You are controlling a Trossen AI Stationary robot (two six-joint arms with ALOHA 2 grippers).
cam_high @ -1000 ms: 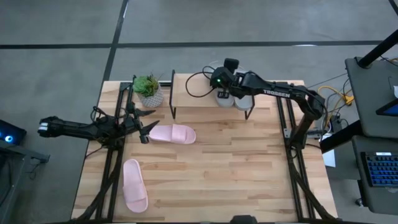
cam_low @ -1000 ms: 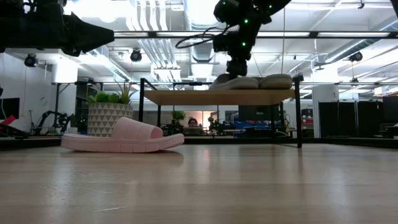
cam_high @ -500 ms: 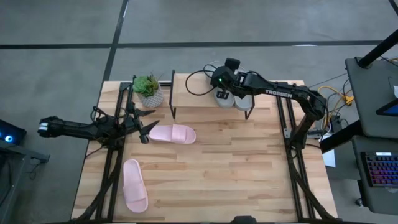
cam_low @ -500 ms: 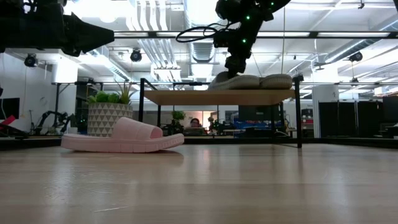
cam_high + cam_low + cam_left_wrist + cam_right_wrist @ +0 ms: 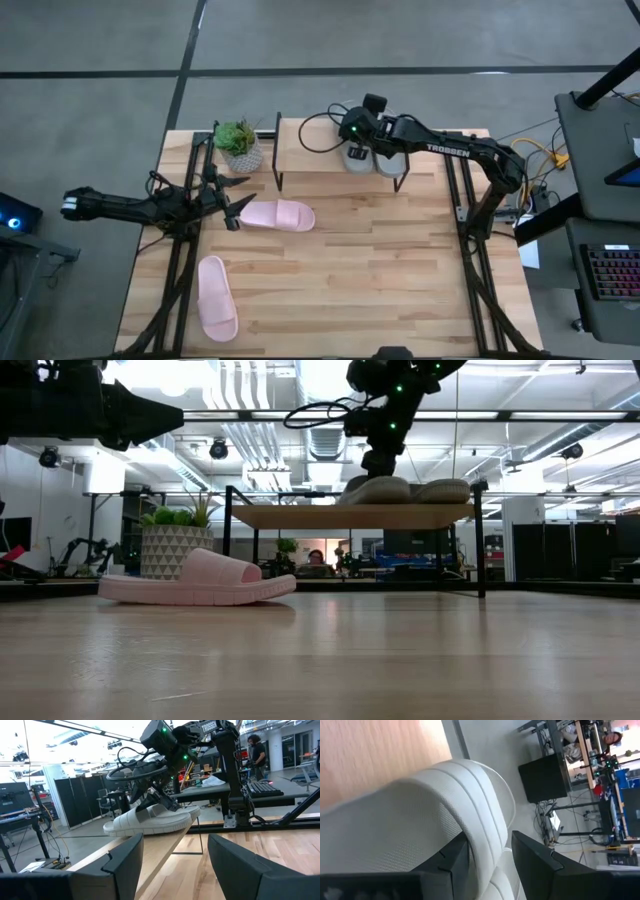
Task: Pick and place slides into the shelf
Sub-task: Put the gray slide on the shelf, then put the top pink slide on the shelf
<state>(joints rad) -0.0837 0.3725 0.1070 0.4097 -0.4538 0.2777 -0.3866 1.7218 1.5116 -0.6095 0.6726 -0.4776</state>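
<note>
Slides: the grey-green pair (image 5: 374, 158) lies on the shelf (image 5: 310, 150); right claw (image 5: 357, 152) grips one by its strap, placing it. Both pink slides (image 5: 277, 214) remain on the worktop (image 5: 380, 270). Left claw (image 5: 232, 203), part-open and empty, waits beside one. Next: release and withdraw.

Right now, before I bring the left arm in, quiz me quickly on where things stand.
1. How many pink slides lie on the table, off the shelf?
2. True or false: the left gripper is shut on a pink slide.
3. The right gripper is at: A) the table's front edge, B) the grey-green slides on the shelf, C) a pink slide.

Key: 1) Two. 2) False: it is open and empty, beside the nearer pink slide. 3) B.
</note>
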